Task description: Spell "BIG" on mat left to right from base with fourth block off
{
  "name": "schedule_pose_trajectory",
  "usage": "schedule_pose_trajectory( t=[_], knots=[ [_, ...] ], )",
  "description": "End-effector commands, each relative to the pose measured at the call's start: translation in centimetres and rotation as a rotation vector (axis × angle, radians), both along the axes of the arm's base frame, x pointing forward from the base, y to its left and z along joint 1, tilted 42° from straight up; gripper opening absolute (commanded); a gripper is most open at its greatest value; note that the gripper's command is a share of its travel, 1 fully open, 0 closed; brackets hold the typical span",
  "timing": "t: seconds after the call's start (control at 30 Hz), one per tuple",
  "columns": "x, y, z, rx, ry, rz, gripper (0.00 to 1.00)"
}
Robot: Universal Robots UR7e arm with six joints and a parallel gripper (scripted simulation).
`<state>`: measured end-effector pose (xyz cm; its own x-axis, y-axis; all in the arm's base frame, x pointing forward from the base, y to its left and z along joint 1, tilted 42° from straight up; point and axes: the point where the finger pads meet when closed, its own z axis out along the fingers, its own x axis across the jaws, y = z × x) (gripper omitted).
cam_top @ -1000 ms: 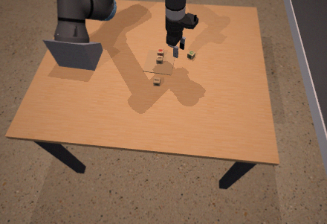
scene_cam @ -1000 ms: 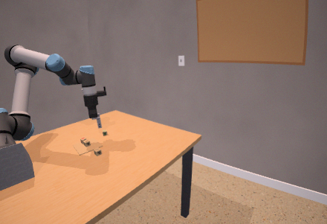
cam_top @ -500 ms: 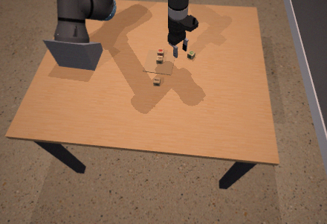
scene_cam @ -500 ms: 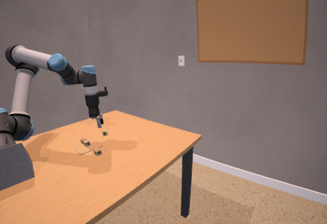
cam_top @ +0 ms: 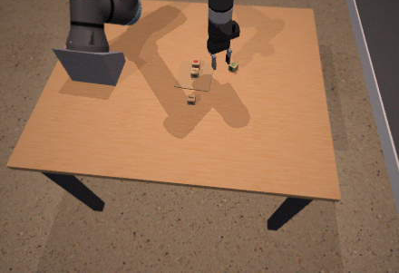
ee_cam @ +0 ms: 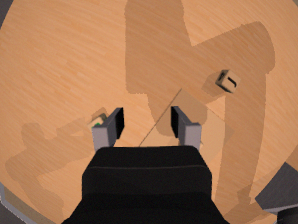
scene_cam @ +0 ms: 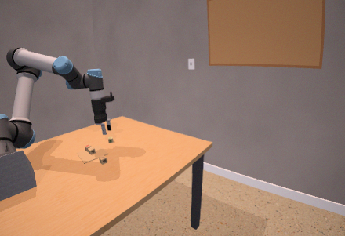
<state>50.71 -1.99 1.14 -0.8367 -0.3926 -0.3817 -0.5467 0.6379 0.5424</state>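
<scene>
Now, operator, read these before you move.

Gripper: fingers spread wide with nothing between them, hanging above the table just past the mat's far-right edge.

G block: green-lettered, lying on the bare table off the mat, close beside the gripper on the side away from the mat (in the wrist view you catch only a sliver of it, just outside one finger).

Relation that matters: the G block is not between the fingers; it lies to one side, so you must shift sideways before coming down.

Blocks on mat: a red-lettered block and a second block touching or nearly so, in a row.

Fourth block: off the mat, near its front edge.

Long axis: cubes, so none; which way up the G reads I cannot tell.
</scene>
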Motion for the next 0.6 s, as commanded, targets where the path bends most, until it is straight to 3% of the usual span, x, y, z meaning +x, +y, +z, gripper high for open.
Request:
schedule_pose_trajectory(
  t=[0.0, 0.13, 0.57],
  knots=[
    [0.22, 0.04, -0.03, 0.005, 0.092, -0.104, 1.00],
    [0.26, 0.06, -0.02, 0.007, 0.119, -0.134, 1.00],
    [0.53, 0.25, 0.10, 0.016, 0.310, -0.350, 1.00]
  ],
)
